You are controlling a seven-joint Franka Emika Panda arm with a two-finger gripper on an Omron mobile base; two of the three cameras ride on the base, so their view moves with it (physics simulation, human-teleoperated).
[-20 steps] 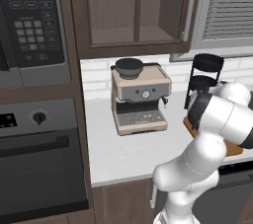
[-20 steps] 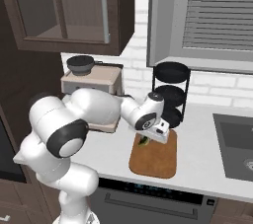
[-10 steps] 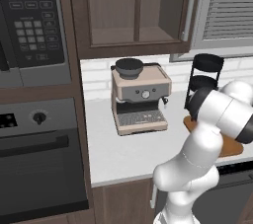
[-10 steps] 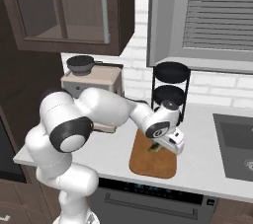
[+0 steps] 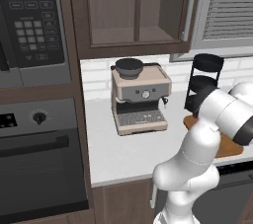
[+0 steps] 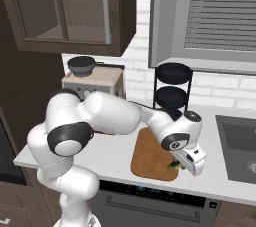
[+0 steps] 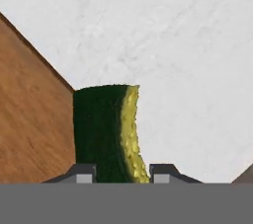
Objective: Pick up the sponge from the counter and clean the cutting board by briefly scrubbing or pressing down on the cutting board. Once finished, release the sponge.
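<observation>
The sponge (image 7: 106, 134), dark green with a yellow layer, sits between my finger tips, and my gripper (image 7: 122, 171) is shut on it. It hangs over the edge where the orange-brown cutting board (image 7: 29, 119) meets the light counter (image 7: 173, 45). From the right base view, my gripper (image 6: 177, 165) is low at the near right corner of the cutting board (image 6: 150, 156), with the sponge (image 6: 175, 164) showing as a small dark-and-yellow bit under the hand. The left base view shows a strip of the cutting board (image 5: 225, 144) behind my forearm.
A beige coffee machine (image 5: 141, 99) stands on the counter (image 5: 118, 149) left of the board. A black tiered rack (image 6: 172, 88) stands behind the board by the wall. A sink (image 6: 242, 151) lies to the right. Microwave (image 5: 29, 20) and oven fill the left side.
My hand has carried the sponge from the far left part of the board toward its near right corner and lower. The grip on the sponge has held.
</observation>
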